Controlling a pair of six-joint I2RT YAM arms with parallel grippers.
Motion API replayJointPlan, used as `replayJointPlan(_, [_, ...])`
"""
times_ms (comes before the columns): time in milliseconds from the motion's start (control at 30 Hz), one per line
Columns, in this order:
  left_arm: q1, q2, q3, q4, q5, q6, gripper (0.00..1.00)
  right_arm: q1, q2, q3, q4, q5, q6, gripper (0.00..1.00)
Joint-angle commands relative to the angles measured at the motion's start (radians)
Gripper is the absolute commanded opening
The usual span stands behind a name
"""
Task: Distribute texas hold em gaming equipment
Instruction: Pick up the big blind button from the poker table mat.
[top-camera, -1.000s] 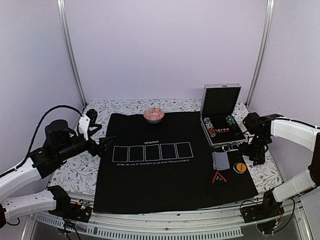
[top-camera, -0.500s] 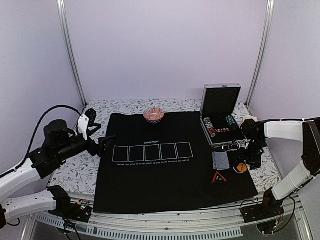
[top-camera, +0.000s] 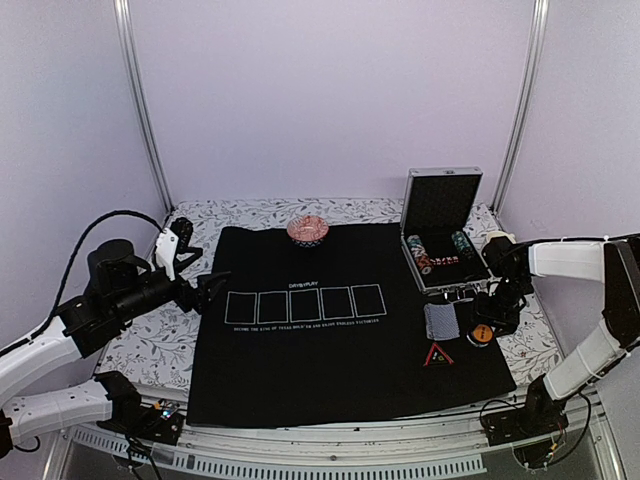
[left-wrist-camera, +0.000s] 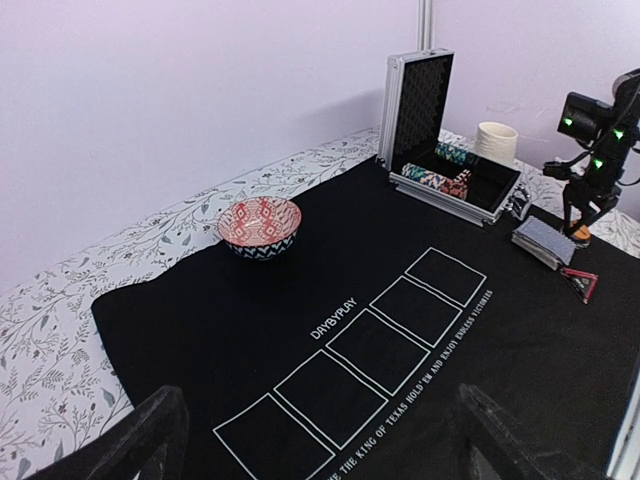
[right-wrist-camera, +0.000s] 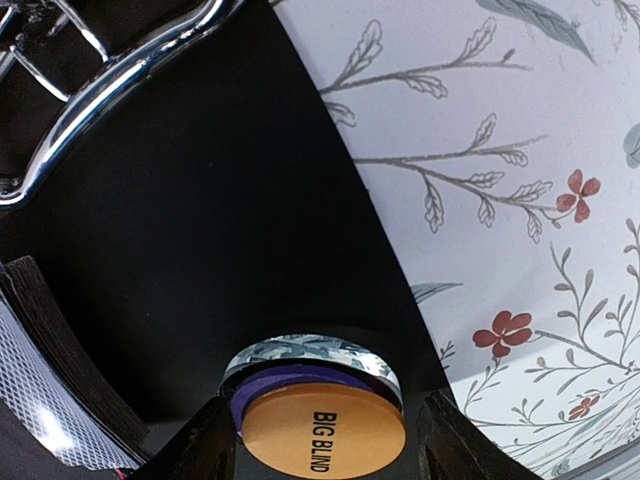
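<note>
A stack of round buttons, the top one orange and marked BIG BLIND (right-wrist-camera: 322, 430), lies at the mat's right edge (top-camera: 481, 335). My right gripper (right-wrist-camera: 325, 445) is low over it and open, with a finger (right-wrist-camera: 195, 445) on each side of the stack. The blue-grey-backed card deck (top-camera: 440, 320) lies just left of it, and the red-edged black triangle (top-camera: 437, 355) lies nearer me. Striped chips (top-camera: 440, 252) sit in the open silver case (top-camera: 445, 205). My left gripper (top-camera: 213, 290) is open and empty over the mat's left edge.
The black mat with five white rectangles (top-camera: 300, 370) covers the middle of the floral tablecloth. A red patterned bowl (top-camera: 308, 230) stands at the mat's far edge. A white cup (left-wrist-camera: 495, 143) stands right of the case. The case's chrome handle (right-wrist-camera: 110, 75) is close behind my right gripper.
My right gripper has moved left and down from beside the case onto the orange button stack. The left arm has not moved.
</note>
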Motion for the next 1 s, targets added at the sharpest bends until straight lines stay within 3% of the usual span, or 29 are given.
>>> replayJointPlan(0, [-0.01,-0.01,0.012,0.013,0.004,0.0,0.93,-0.006,-0.002,-0.026,-0.004,-0.008,-0.001,0.65])
replayJointPlan(300, [-0.01,-0.01,0.012,0.013,0.004,0.001,0.93,-0.006,0.009,-0.022,0.0,-0.024,-0.004,0.69])
replayJointPlan(567, [-0.009,-0.005,0.015,0.014,0.006,0.001,0.93,-0.004,-0.002,-0.029,-0.014,-0.011,0.003,0.59])
replayJointPlan(967, [-0.011,-0.006,0.013,0.014,0.005,-0.001,0.93,-0.006,-0.033,-0.049,-0.025,-0.017,0.021,0.57])
